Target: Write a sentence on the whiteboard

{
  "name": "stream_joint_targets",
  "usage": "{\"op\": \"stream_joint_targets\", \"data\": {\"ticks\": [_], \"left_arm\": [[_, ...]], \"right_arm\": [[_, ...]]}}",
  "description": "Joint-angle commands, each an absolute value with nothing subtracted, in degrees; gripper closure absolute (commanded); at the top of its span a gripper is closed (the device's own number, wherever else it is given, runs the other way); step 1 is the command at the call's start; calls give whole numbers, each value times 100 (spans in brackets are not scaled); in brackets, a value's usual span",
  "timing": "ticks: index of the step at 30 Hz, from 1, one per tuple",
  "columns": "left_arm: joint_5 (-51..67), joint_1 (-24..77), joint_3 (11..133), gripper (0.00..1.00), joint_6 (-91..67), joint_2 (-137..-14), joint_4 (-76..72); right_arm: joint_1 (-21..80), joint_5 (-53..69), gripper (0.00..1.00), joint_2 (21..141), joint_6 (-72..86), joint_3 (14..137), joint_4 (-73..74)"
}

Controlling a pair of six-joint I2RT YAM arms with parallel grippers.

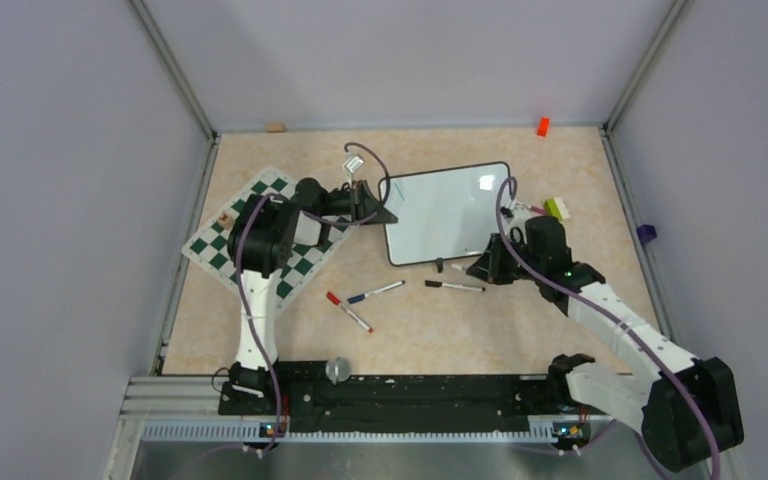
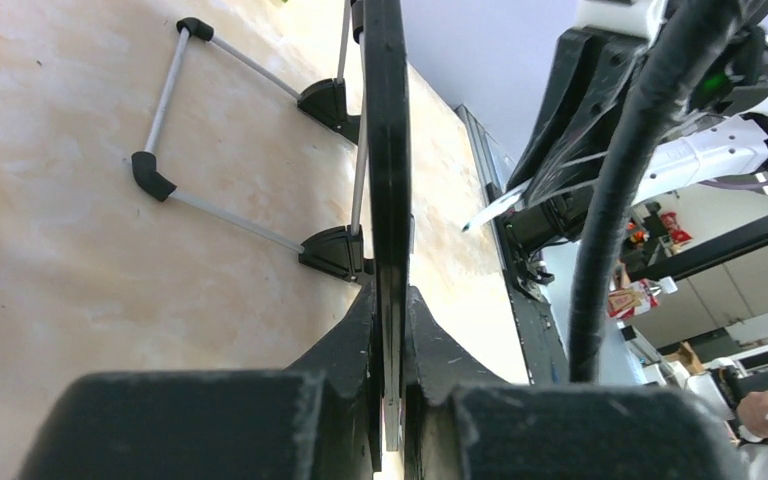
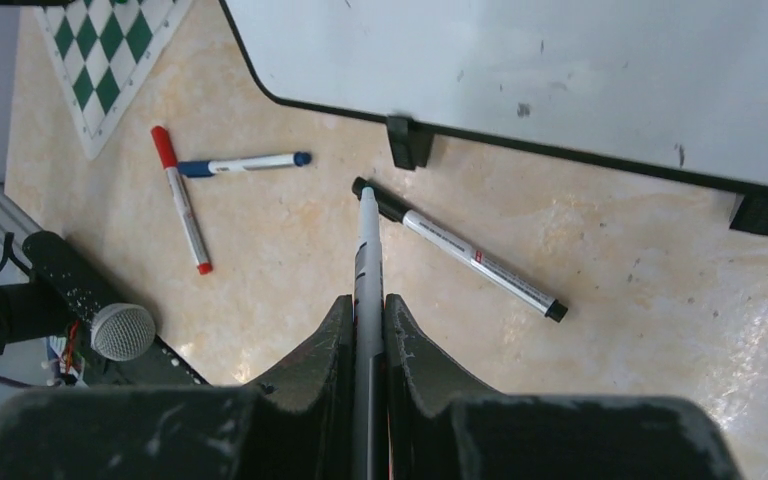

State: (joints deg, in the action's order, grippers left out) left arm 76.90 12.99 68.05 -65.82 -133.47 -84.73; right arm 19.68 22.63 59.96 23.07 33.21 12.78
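Note:
The whiteboard stands tilted mid-table, white with a thin black frame; its face shows only a short green stroke and small specks, and no sentence is visible. My left gripper is shut on the board's left edge, seen edge-on in the left wrist view between the jaws. My right gripper is shut on a grey-white marker. Its tip points toward the board's lower frame, a little short of one black foot, above the table.
A black-capped marker, a blue one and a red one lie in front of the board. The green-and-white chessboard mat lies left under my left arm. Small objects sit at the right wall.

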Motion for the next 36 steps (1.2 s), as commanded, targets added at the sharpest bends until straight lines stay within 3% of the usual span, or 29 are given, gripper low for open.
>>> {"op": "stream_joint_targets", "data": {"ticks": [1, 10, 12, 15, 19, 27, 36], "left_arm": [[7557, 1384, 6395, 100, -5424, -12579, -7689], [6774, 1786, 6483, 100, -1802, -11635, -3305], [6726, 1851, 6545, 100, -1664, -11568, -3027], [7052, 1785, 6489, 100, -2817, -11768, -4229], [7134, 1612, 6482, 100, -6563, -12673, -9065], [6791, 1728, 6766, 100, -7153, -12820, -9281], [6396, 1734, 6533, 100, -6465, -12449, -8536]], "right_arm": [[1894, 2151, 100, 5400, 2159, 3626, 1183], [1889, 1638, 100, 5091, 2172, 3625, 888], [1884, 1573, 100, 5040, 2159, 3631, 883], [1887, 1515, 100, 4924, 2174, 3591, 837], [1885, 1533, 100, 4772, 2196, 3635, 809], [1870, 1544, 100, 4505, 2175, 3774, 980], [1862, 1409, 100, 4235, 2132, 3916, 1154]]}}
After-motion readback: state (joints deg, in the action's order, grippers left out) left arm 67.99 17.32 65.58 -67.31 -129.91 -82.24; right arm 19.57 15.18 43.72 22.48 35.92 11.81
